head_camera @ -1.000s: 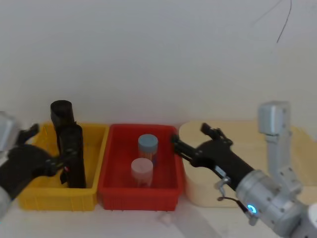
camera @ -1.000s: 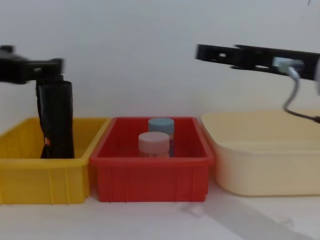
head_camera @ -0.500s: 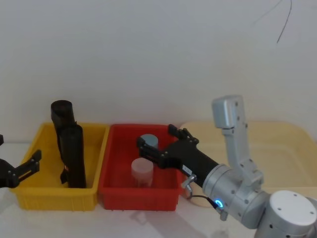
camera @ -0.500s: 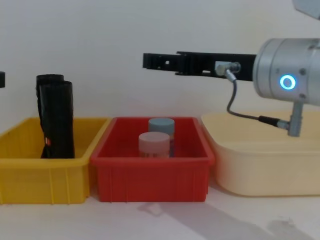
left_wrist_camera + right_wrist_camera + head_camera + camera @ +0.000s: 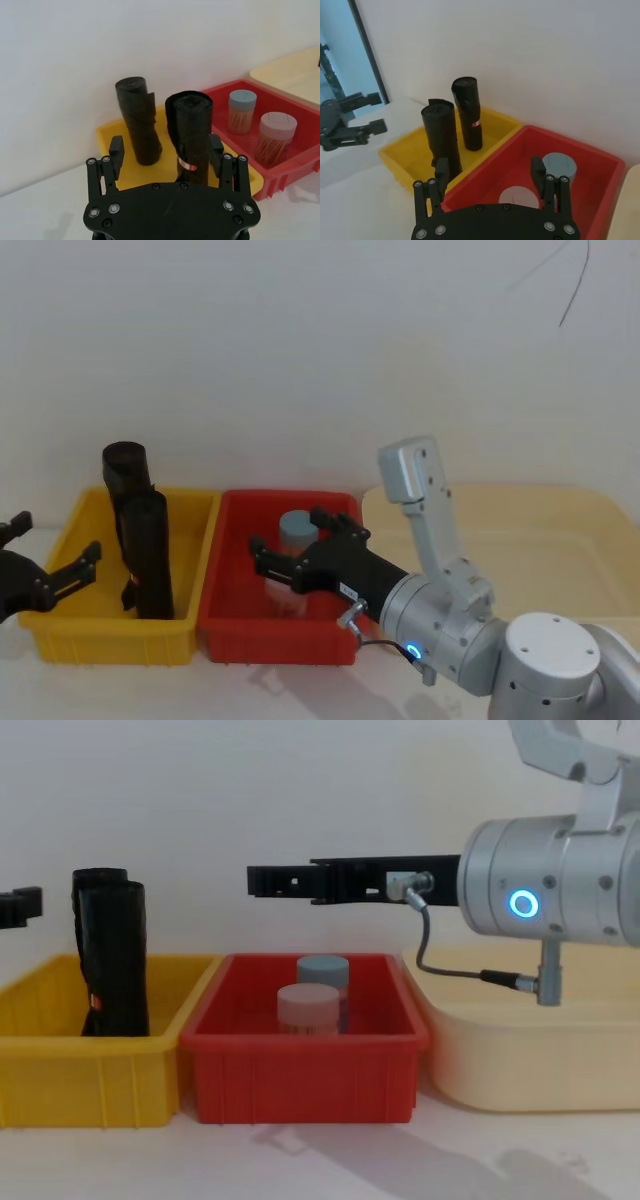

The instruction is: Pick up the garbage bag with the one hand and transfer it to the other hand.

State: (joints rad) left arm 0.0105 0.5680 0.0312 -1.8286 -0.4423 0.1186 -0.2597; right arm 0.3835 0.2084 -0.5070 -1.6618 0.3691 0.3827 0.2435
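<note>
A wide cream plastic tub [image 5: 520, 1070] sits at the right end of the white table. The right arm [image 5: 545, 890], a thick silver cylinder with a blue glowing ring [image 5: 522, 903] and a grey cable, passes in front of the tub in the chest view and reaches leftward, level with the table.

A rectangular yellow plastic bin [image 5: 110, 640] stands at the left. A red plastic bin [image 5: 270, 640] of like shape stands just beside it, between the yellow bin and the tub.

The limp black plastic garbage bag [image 5: 147, 550] stands upright inside the yellow bin, toward its front. It carries a small red mark low on its side, and nothing grips it. A stiffer black plastic roll [image 5: 125, 472] stands just behind it in the same bin, toward the wall.

The long thin black right gripper [image 5: 288, 532] hangs above the red bin, well over the two jars, with its fingers spread apart and nothing between them. The black left gripper [image 5: 58, 534] sits outside the yellow bin's left wall. Its fingers are also apart and clear of the bag. In the left wrist view the bag stands ahead of that gripper [image 5: 166, 150], untouched.

Two small clear jars stand in the red bin. The blue-lidded jar [image 5: 322, 967] is behind and the pink-lidded jar [image 5: 307, 1000] is in front, close together.
</note>
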